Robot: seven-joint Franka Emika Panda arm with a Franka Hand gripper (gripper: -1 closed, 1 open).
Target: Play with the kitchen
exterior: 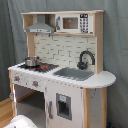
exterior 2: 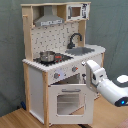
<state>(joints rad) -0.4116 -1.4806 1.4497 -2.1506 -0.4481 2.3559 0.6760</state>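
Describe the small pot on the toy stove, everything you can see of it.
The pot is a small, shiny, metal-looking saucepan standing upright on the dark stove top of the kitchen. In both exterior views it stands on the burner farthest from the sink. It sits below the grey hood. Its rim shows, and no lid can be made out. Nothing but the stove touches it; the gripper is lower, by the knobs at the front panel.
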